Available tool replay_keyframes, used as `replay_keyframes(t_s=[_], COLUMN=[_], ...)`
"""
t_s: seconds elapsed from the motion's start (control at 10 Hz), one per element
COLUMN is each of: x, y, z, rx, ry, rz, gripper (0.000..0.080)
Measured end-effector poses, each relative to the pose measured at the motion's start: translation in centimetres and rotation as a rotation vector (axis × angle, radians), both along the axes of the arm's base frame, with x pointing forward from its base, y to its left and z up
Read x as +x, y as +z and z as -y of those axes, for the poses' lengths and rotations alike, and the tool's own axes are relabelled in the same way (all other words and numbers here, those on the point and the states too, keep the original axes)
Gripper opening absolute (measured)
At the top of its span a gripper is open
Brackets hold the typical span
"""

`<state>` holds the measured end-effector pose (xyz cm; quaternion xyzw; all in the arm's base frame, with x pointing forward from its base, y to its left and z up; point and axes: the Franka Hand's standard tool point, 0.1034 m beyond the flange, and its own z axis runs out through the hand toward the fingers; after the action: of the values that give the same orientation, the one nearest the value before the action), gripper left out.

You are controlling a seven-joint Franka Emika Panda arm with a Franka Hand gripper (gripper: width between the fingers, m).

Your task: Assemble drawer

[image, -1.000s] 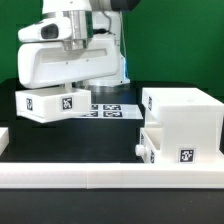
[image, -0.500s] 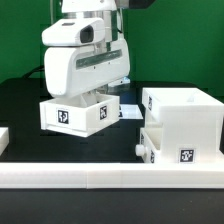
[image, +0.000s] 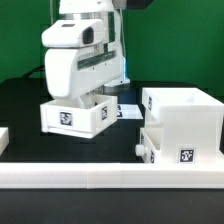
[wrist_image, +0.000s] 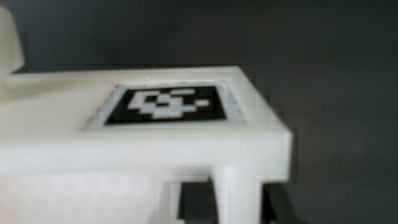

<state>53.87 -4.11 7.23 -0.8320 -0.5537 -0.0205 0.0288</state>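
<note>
My gripper [image: 92, 97] is shut on the wall of a small white drawer tray [image: 73, 116] and holds it low over the black table, left of centre in the exterior view. In the wrist view the tray [wrist_image: 125, 150] fills the lower left of the picture with a square tag on its rim, and my gripper [wrist_image: 228, 200] has a dark finger [wrist_image: 192, 203] on each side of the tray's wall. The tall white housing box [image: 182, 110] stands at the exterior view's right. A second tray [image: 160, 147] sits in its lower part, sticking out a little.
A long low white rail [image: 110, 178] runs along the front of the table. The marker board [image: 122, 108] lies flat behind the held tray. A small white piece [image: 3, 138] shows at the exterior view's left edge.
My gripper has carried the tray toward the exterior view's right, closer to the housing box. In the last half second it only shifted and turned slightly.
</note>
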Motion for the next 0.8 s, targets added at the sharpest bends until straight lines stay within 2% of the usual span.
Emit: replay_keyframes(t_s=[0.2, 0.6, 0.8], x=[0.9, 0.75, 0.61], y=[-0.25, -0.43, -0.57], z=[-1.63, -1.41, -1.0], rx=[-0.04, -0.033, -0.037], ry=[0.156, 0.139, 0.321], rz=[-0.013, -0.017, -0.005], gripper=[0.0039, 0.0039, 0.0039])
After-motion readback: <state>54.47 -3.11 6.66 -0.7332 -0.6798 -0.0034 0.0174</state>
